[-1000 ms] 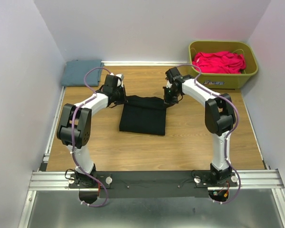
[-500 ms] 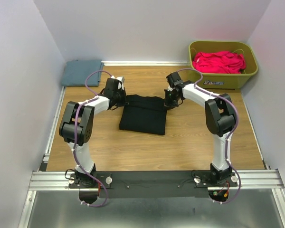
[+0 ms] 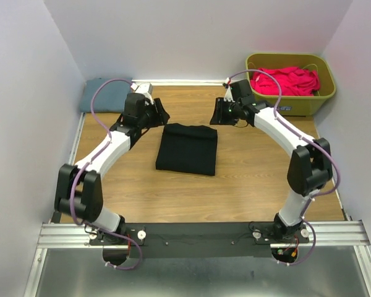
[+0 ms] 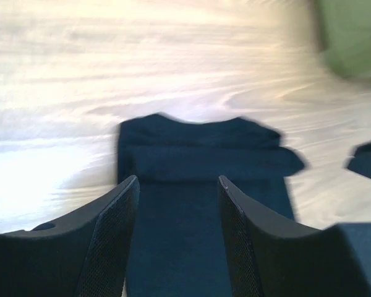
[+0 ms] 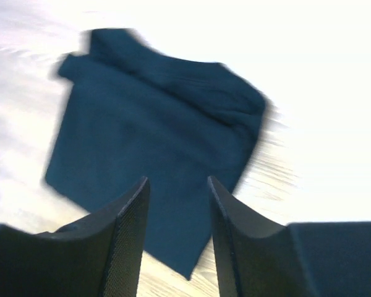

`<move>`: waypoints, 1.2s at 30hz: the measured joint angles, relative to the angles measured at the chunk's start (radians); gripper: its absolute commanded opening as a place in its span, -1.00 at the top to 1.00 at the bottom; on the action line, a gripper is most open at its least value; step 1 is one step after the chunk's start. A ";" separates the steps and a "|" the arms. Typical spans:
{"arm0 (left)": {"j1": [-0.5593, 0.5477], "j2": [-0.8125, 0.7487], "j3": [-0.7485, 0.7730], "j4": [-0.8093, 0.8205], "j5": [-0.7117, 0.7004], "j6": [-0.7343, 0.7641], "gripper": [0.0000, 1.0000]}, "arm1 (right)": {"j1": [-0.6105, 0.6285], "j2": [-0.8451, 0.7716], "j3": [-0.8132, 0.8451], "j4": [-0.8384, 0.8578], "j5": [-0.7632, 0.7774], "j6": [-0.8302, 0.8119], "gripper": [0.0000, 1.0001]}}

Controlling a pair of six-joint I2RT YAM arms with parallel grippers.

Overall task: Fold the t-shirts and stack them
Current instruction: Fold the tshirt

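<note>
A folded black t-shirt lies flat in the middle of the wooden table; it shows dark blue-black in the left wrist view and the right wrist view. My left gripper hovers off the shirt's far left corner, open, nothing between its fingers. My right gripper hovers off the far right corner, also open and empty. A folded grey-blue t-shirt lies at the back left corner. Crumpled red t-shirts fill the green basket.
White walls close the table on the left, back and right. The green basket stands at the back right corner, close behind my right arm. An aluminium rail carries both arm bases at the near edge.
Both grippers have opened, let go of the black shirt's far corners and lifted almost straight up. The shirt stays folded on the table.
</note>
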 measured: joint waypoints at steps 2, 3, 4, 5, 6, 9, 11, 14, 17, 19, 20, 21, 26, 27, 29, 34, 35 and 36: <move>-0.034 -0.077 -0.035 0.014 -0.009 -0.005 0.04 | 0.007 -0.043 -0.033 0.047 -0.055 -0.026 0.12; -0.049 -0.092 -0.049 0.019 -0.010 -0.011 0.13 | 0.015 -0.051 -0.052 0.074 -0.093 -0.039 0.14; -0.074 -0.107 -0.069 0.027 -0.010 -0.014 0.20 | 0.022 -0.051 -0.063 0.090 -0.117 -0.050 0.17; -0.093 -0.105 -0.084 0.031 -0.009 -0.018 0.31 | 0.029 -0.043 -0.083 0.113 -0.154 -0.059 0.18; -0.111 -0.093 -0.094 0.034 -0.008 -0.019 0.34 | 0.034 -0.032 -0.100 0.129 -0.187 -0.066 0.19; -0.146 -0.002 -0.106 0.034 -0.003 -0.021 0.44 | 0.046 0.019 -0.134 0.156 -0.260 -0.085 0.21; -0.145 0.072 -0.100 0.026 -0.005 -0.017 0.48 | 0.047 0.062 -0.140 0.168 -0.283 -0.096 0.23; -0.142 0.182 -0.050 0.005 -0.011 -0.007 0.50 | 0.047 0.112 -0.138 0.185 -0.293 -0.111 0.23; -0.135 0.267 0.019 -0.007 -0.021 0.002 0.50 | 0.045 0.164 -0.120 0.201 -0.293 -0.119 0.23; -0.130 0.311 0.074 -0.010 -0.024 0.006 0.50 | 0.037 0.197 -0.103 0.202 -0.293 -0.120 0.23; -0.126 0.329 0.101 -0.008 -0.024 0.008 0.50 | 0.035 0.209 -0.095 0.203 -0.293 -0.120 0.23; -0.121 0.343 0.120 -0.008 -0.024 0.010 0.50 | 0.031 0.225 -0.081 0.203 -0.293 -0.120 0.23; -0.079 0.416 0.196 -0.002 -0.021 0.012 0.50 | -0.015 0.280 -0.015 0.212 -0.289 -0.112 0.22; -0.072 0.435 0.205 -0.001 -0.017 0.012 0.49 | -0.026 0.289 0.001 0.216 -0.284 -0.109 0.22; -0.063 0.465 0.215 0.000 -0.008 0.011 0.49 | -0.042 0.308 0.031 0.222 -0.277 -0.092 0.21; -0.046 0.507 0.254 0.012 0.019 0.005 0.47 | -0.068 0.372 0.113 0.228 -0.264 -0.025 0.20; -0.044 0.512 0.258 0.013 0.023 0.004 0.46 | -0.070 0.380 0.123 0.228 -0.264 -0.016 0.20; -0.040 0.516 0.262 0.017 0.029 0.001 0.45 | -0.071 0.387 0.135 0.229 -0.263 -0.004 0.20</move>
